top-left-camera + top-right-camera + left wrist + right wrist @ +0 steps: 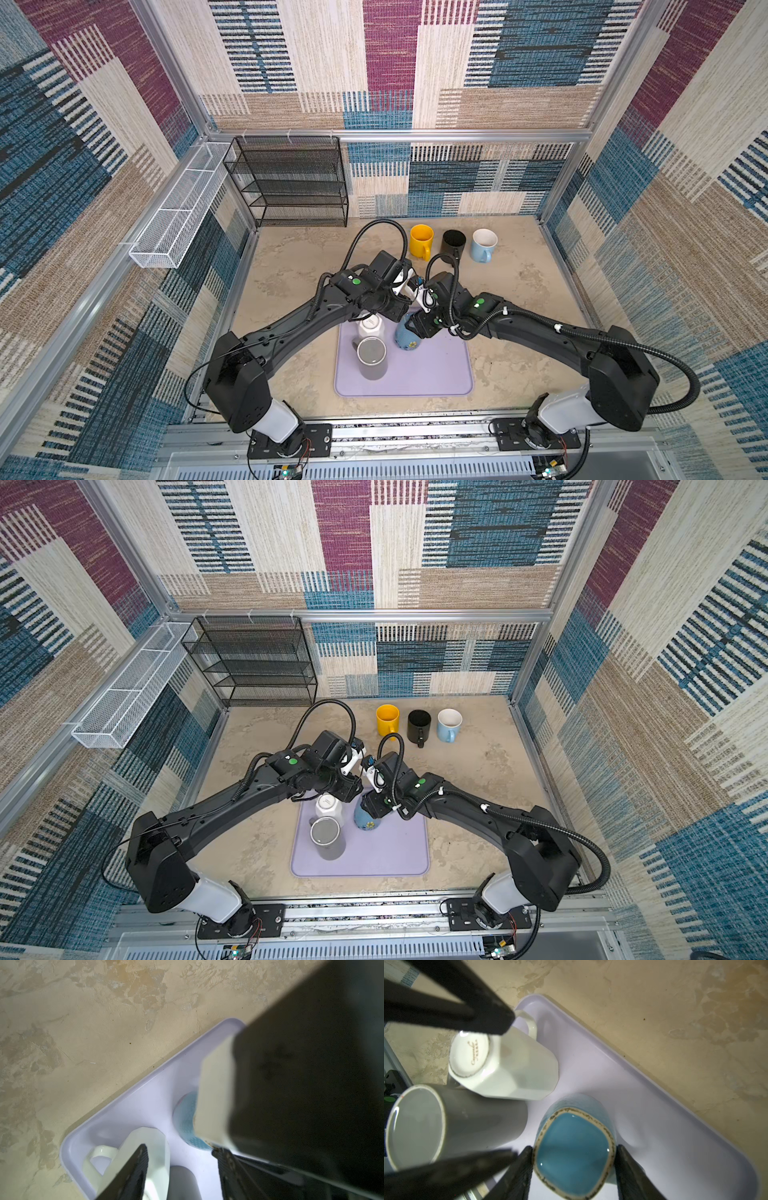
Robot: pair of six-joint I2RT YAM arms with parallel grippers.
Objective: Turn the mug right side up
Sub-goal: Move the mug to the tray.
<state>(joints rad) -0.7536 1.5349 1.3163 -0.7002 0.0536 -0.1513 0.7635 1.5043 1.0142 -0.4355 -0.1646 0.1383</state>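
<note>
Mug in glossy blue glaze, squarish speckled foot, smooth lilac tray

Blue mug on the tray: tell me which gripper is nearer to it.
Right. The right gripper has a finger against either side of the blue mug, at its upturned base; the left gripper hangs open over the white mug beside it.
</note>
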